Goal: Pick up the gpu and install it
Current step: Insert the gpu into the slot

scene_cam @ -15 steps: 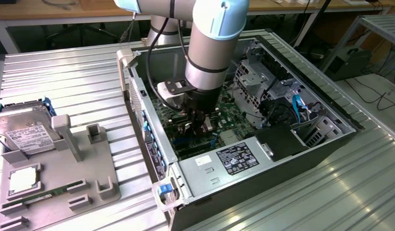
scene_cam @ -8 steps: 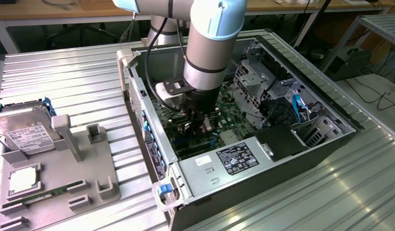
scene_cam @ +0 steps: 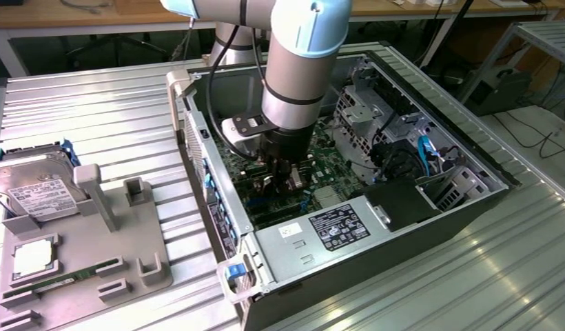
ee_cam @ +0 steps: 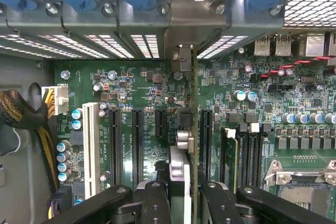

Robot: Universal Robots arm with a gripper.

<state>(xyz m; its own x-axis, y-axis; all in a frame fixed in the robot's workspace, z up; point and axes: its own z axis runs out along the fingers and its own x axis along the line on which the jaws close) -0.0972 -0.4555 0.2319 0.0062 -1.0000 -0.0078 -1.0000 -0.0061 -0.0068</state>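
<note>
My gripper is pinching the gpu. The card hangs on edge inside the case, low over the motherboard. In the wrist view its edge runs just beside a long black slot. I cannot tell whether its connector sits over that slot or off to one side.

That is my main worry: pressing down off line would jam the edge on the slot wall or on the small parts next to it. The bracket end is close to the rear vents, and it could catch there and tilt the card. With only a pinch on a thin board, any such snag could make it twist or slip in the jaws.
</note>
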